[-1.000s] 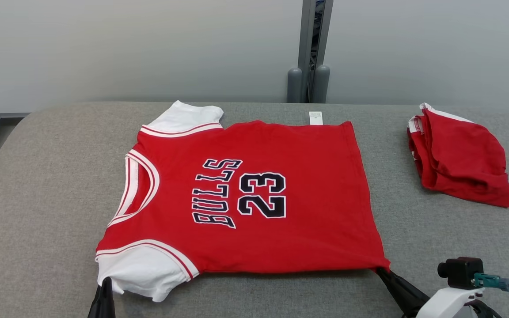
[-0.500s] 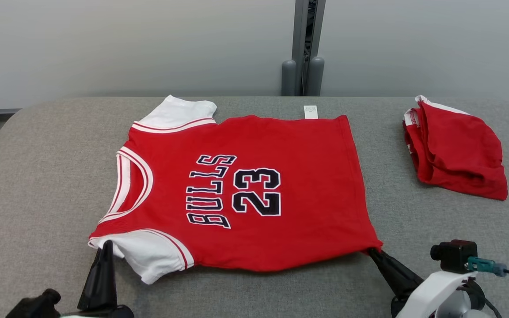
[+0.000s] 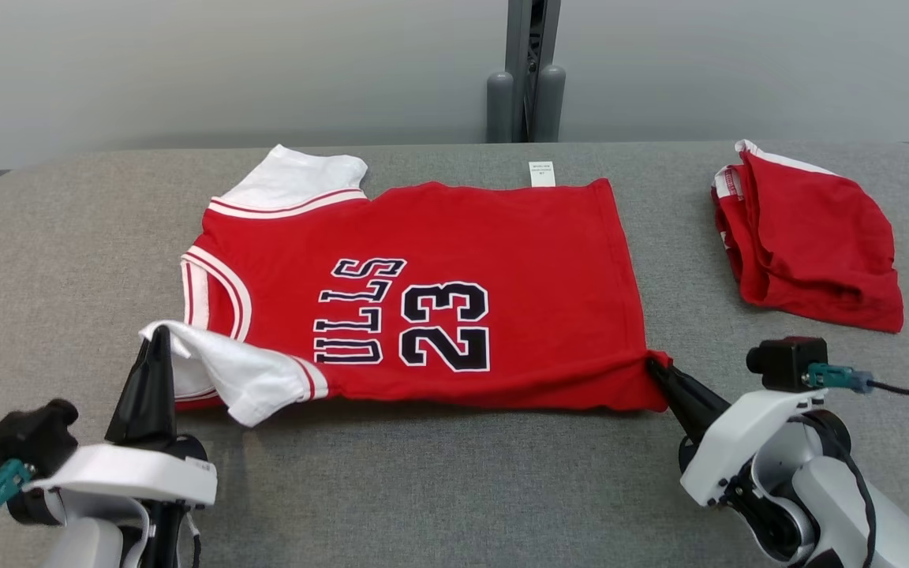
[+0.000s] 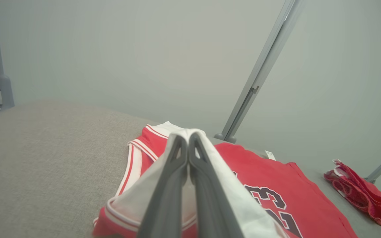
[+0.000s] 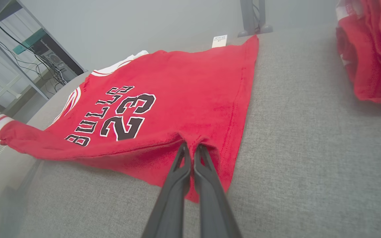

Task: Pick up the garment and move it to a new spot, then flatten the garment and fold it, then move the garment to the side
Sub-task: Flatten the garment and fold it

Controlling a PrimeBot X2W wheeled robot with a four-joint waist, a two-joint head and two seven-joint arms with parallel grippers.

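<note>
Soft, even light falls from above. The head view is sharp; a faint, soft-edged shadow lies on the grey desk [image 3: 439,489] under the red jersey's [image 3: 502,237] near edge. In the left wrist view the left end effector [image 4: 188,135], close to the lens, is out of focus, and the post [image 4: 260,82] leans with wide-angle distortion. In the right wrist view the lower left corner is hazy and the right end effector [image 5: 192,145] blurs toward the bottom edge.
</note>
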